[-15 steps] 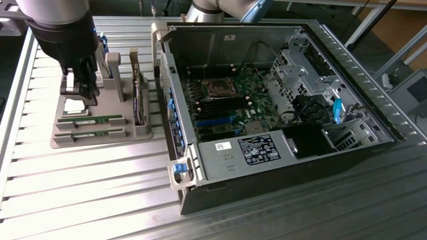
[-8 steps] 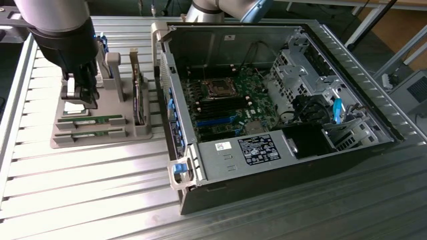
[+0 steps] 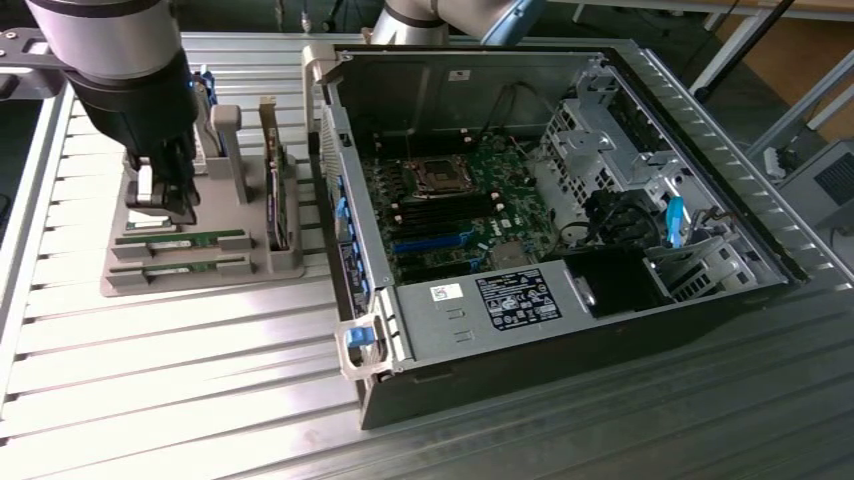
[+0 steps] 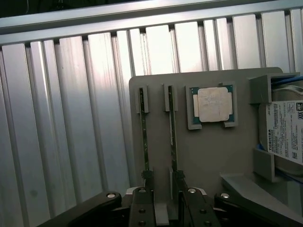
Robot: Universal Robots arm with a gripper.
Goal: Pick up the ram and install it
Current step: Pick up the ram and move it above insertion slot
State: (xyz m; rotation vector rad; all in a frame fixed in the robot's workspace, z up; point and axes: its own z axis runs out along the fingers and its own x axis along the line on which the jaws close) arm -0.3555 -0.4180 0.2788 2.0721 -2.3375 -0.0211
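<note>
We see the robot's black two-fingered hand [image 3: 163, 200] hanging released over the back of a grey plastic holder [image 4: 208, 156] that sits on the ribbed aluminium desk [image 3: 200, 380]. Its fingers [image 4: 142, 208] are spread and nothing is gripped. The target, a long thin green circuit-board ram stick [image 3: 180, 241], stands on edge in a slot of that holder, below the hand and just to its camera-near side in the exterior view. A second matching green ram stick [image 3: 180, 267] sits in the next slot, parallel, further from the hand. Both long axes run across the exterior view, left to right. In the wrist view they show edge-on as two thin lines running away from the fingers, so we judge the closing direction to be square to the boards' flat faces. Which stick lines up with the gap we cannot tell. The holder also carries a square silver processor chip [image 4: 213, 105] in a recess, a white-labelled hard drive [image 4: 286, 132] in a bracket, and a wider upright expansion card [image 3: 278, 205]. Well apart, toward the exterior view's right, the open black computer case [image 3: 534, 350] holds the green motherboard [image 3: 461, 215] with its processor socket [image 3: 434, 175]. Neither stick is installed yet.
</note>
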